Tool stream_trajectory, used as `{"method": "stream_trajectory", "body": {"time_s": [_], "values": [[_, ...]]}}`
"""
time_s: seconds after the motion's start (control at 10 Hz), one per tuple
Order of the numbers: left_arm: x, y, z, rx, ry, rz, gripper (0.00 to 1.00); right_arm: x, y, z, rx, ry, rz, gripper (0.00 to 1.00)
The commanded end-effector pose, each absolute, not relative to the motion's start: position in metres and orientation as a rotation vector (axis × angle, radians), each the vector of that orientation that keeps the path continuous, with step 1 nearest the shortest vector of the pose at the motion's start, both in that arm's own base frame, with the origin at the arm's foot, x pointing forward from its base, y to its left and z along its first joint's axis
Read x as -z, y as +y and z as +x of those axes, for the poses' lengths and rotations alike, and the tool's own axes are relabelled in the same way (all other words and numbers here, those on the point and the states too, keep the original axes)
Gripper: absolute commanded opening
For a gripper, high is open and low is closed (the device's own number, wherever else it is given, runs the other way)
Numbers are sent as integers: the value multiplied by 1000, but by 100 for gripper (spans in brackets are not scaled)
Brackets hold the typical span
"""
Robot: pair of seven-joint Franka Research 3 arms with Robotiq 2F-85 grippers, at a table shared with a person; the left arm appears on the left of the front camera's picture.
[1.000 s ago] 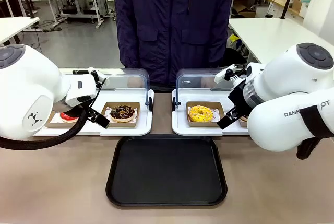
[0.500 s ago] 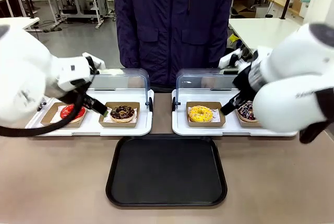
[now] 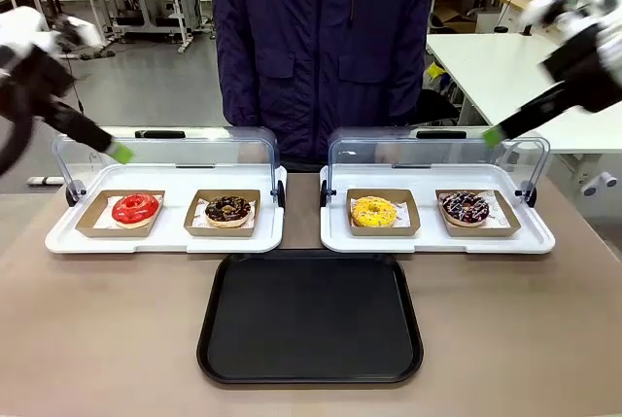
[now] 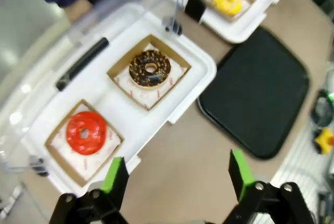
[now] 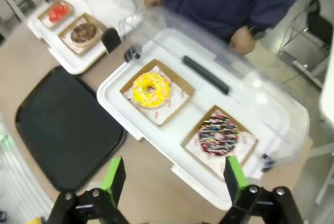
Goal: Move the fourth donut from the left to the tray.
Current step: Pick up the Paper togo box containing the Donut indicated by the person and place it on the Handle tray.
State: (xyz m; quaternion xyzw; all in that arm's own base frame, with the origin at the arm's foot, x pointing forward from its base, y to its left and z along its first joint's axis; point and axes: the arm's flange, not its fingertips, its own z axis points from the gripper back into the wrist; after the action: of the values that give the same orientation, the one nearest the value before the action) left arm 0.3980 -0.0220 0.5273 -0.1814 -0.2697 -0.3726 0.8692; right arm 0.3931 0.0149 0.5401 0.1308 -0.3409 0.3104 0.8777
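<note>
The fourth donut (image 3: 466, 207), dark-glazed with white and pink streaks, lies in its brown dish at the right end of the right white tray; the right wrist view looks down on this donut (image 5: 218, 135). The black tray (image 3: 311, 316) lies flat at the table's near middle. My right gripper (image 5: 174, 178) is open and empty, hanging high above the table edge. In the front view it (image 3: 498, 131) is raised above the right lid. My left gripper (image 4: 176, 174) is also open and empty, lifted high at the far left (image 3: 115, 150).
Left to right sit a red donut (image 3: 135, 208), a chocolate donut with tan crumbs (image 3: 228, 209) and a yellow donut (image 3: 374, 211), on two white trays (image 3: 165, 238) with clear lids raised behind. A person in a dark coat (image 3: 321, 38) stands at the far side.
Both arms have risen and swung outward, from low over the white trays to high at the picture's sides. The donuts and trays have not moved.
</note>
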Motion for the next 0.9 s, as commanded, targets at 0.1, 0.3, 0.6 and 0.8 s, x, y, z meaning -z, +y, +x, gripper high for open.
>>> {"method": "stream_trajectory", "body": {"time_s": [0.1,0.3,0.6,0.8], "values": [[-526,60,396,913,-604,-520,100,-533,-77,404,-711,-792,417,100],[-521,107,390,943,-700,-605,100,-517,-136,399,-737,-851,500,100],[-514,149,386,964,-785,-664,100,-499,-170,393,-763,-921,532,100],[-510,164,377,956,-827,-672,100,-495,-182,387,-792,-986,572,100]]}}
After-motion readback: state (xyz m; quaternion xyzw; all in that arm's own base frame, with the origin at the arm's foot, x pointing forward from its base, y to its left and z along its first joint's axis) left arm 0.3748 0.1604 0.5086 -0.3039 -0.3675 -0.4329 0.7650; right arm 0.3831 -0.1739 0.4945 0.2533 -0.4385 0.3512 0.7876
